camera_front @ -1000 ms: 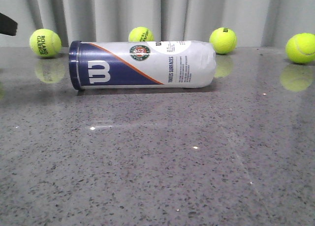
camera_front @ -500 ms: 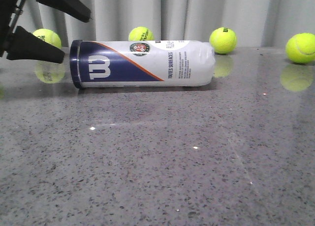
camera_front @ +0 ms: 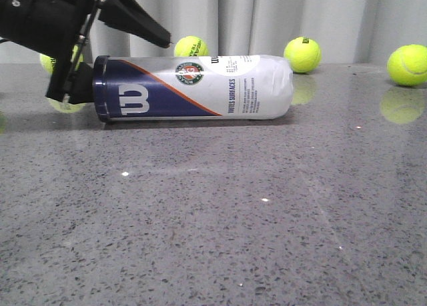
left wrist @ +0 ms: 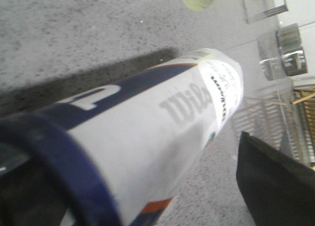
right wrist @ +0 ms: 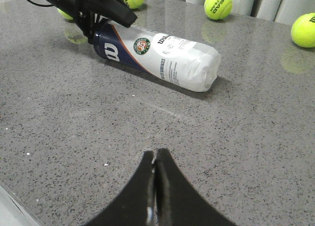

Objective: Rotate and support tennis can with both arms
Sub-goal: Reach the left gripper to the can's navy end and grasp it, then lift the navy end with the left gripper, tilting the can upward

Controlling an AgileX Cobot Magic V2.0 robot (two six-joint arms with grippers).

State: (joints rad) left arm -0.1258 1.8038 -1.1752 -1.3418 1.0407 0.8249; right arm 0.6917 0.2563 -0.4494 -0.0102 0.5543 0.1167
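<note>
Front view, tennis can [camera_front: 193,88] rim between left fingers [camera_front: 143,26]

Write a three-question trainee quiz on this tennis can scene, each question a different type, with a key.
1. True or false: the tennis can stands upright on the table.
2. Which gripper is at the can's navy rim? A) left gripper B) right gripper
3. Fill in: the right gripper's jaws are ____.

Key: 1 false, it lies on its side; 2 A; 3 shut.
</note>
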